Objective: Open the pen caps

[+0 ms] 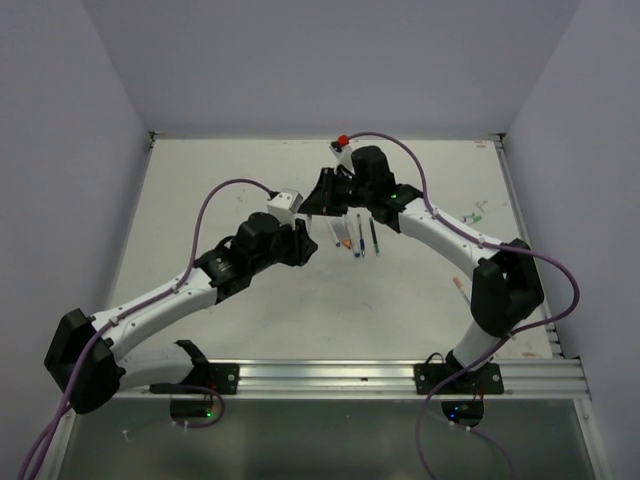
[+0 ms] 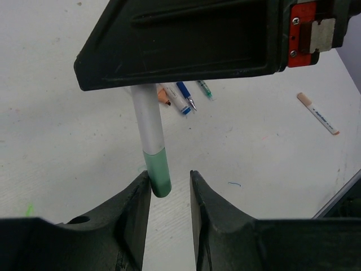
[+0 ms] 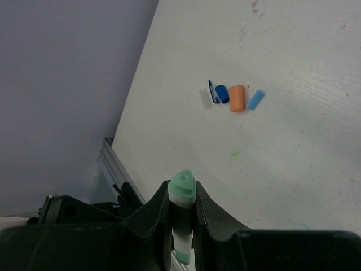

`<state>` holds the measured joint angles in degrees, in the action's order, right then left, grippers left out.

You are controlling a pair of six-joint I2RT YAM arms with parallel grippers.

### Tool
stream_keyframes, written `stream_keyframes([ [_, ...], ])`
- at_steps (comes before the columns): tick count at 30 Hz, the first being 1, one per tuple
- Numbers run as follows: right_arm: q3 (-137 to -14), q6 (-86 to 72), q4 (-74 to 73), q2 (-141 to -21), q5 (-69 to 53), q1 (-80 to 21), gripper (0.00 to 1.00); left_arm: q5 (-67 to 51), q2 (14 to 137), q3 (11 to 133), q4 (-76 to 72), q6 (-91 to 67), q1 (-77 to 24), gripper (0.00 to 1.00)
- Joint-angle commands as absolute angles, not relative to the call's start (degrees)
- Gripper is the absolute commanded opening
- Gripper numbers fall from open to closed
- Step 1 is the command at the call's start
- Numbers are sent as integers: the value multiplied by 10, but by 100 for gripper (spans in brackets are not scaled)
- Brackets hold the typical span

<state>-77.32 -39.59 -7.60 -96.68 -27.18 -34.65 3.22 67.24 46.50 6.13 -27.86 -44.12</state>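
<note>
Left end effector (image 2: 169, 179) sat open astride green cap (image 2: 158, 169); right end effector (image 3: 181, 197) gripped pen (image 2: 146, 119) steady so we could pull.

The pen (image 2: 148, 121) has its upper barrel hidden behind the right gripper (image 3: 181, 195). Overhead, both wrists hide most of it, and tiny scraps (image 1: 477, 212) near the right arm are too small to identify.

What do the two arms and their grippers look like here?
The left arm and right arm have white links, black joints and a purple cable each. The left gripper and right gripper are matte black with tapered jaws.
</note>
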Motion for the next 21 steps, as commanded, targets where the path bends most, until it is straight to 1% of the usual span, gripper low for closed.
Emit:
stream_keyframes([
  [1,-766,-421,-33,-940,-305,-352,0,22,645,446,11,-285,-433,36],
  [3,-766,-424,-31,-939,-305,-352,0,12,640,439,11,-287,-429,33],
  [5,-766,-427,-28,-941,-307,-352,0,3,639,439,-9,-287,-424,27],
  [6,-767,-431,-26,-944,-309,-352,0,3,639,442,-8,-286,-423,24],
  [7,-766,-434,-16,-946,-313,-352,0,3,639,442,-9,-285,-421,16],
  [8,-766,-443,-10,-948,-323,-352,0,-11,639,442,-10,-285,-420,13],
  [9,-765,-446,-4,-952,-327,-352,0,-14,638,441,-11,-286,-418,13],
  [15,-760,-449,-4,-958,-337,-352,0,-36,633,438,-19,-286,-403,17],
  [16,-759,-451,-4,-962,-339,-352,0,-41,632,436,-20,-286,-401,22],
  [18,-760,-454,12,-965,-348,-352,0,-46,632,433,-25,-288,-396,26],
  [19,-760,-454,12,-969,-349,-352,0,-49,631,432,-27,-289,-394,31],
  [21,-760,-456,16,-970,-353,-352,0,-54,631,432,-30,-290,-389,31],
])
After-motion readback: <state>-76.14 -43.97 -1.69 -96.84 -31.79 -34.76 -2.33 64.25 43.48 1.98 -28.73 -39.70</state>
